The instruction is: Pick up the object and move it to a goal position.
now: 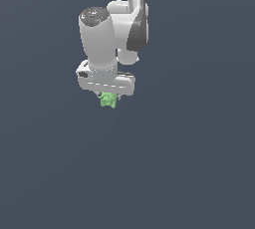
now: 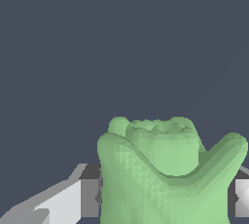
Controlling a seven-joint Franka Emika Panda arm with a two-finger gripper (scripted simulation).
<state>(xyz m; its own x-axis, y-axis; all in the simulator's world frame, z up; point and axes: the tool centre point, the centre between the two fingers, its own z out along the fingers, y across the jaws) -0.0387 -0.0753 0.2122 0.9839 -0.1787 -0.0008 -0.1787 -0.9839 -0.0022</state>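
Wrist view, fingers pinching green object, exterior view, part of arm.

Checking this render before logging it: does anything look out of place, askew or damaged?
Nothing stands out. The light-green lumpy object sits between the gripper fingers, intact as far as visible. Only plain dark background shows around it; no goal marker is visible.

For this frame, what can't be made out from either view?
- Exterior view: the fingers are hidden behind the gripper body and the green object.
- Wrist view: the object's lower part is cut off by the picture edge.
- Either view: no goal marker shows.
- Exterior view: arm cut off at top edge.
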